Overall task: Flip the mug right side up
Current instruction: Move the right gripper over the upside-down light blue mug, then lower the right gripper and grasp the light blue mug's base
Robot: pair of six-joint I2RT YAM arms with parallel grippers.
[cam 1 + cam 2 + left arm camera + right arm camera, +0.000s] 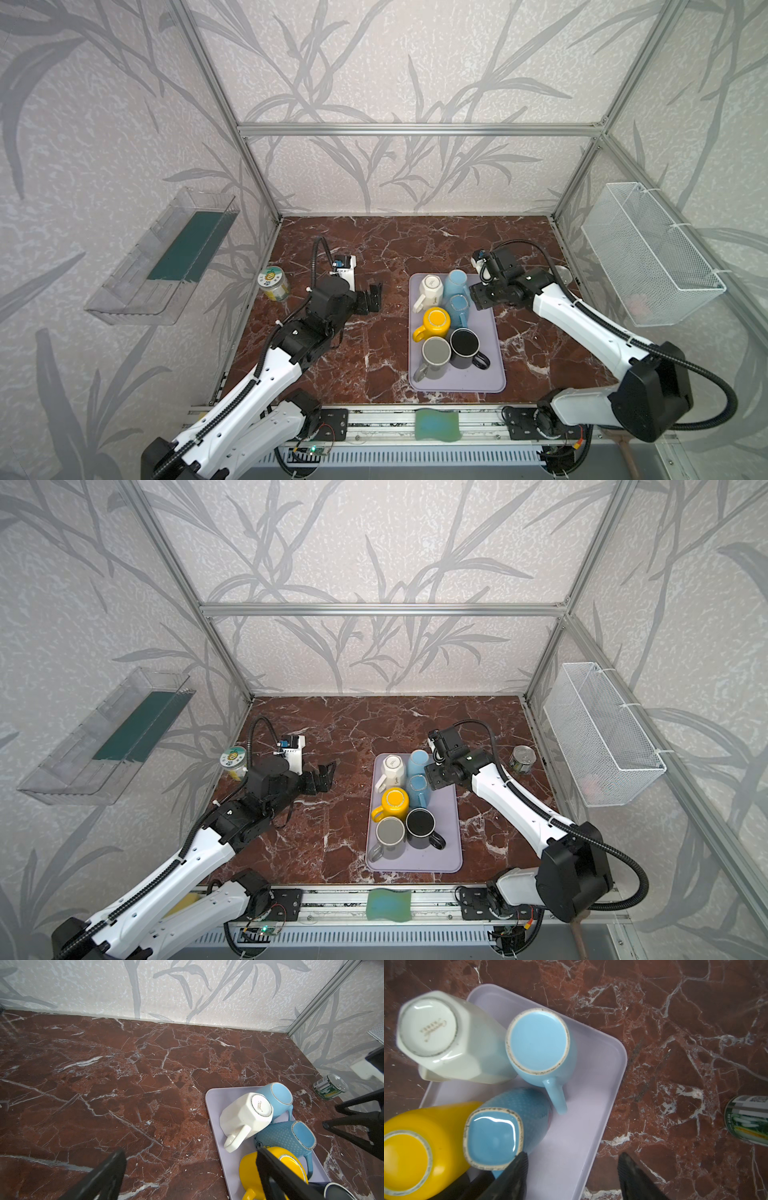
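Hovering beside the upside-down dotted blue mug [500, 1126] on the tray's [581, 1115] far half, right gripper [573, 1155] part-spread, empty: grasp stage, I'd say. Next: pinch, lift, flip. Left gripper [372, 297] spread, off-tray.

I see pale wallpaper walls with grey leaves [374, 62], a silver aluminium frame [419, 129] and a red-brown marble tabletop [374, 257].

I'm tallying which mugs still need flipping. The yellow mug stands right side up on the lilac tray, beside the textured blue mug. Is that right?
Not quite: the yellow mug is upside down. The right wrist view shows its pale foot ring and base facing up. The rest holds: it stands on the lilac tray, beside the textured blue mug.
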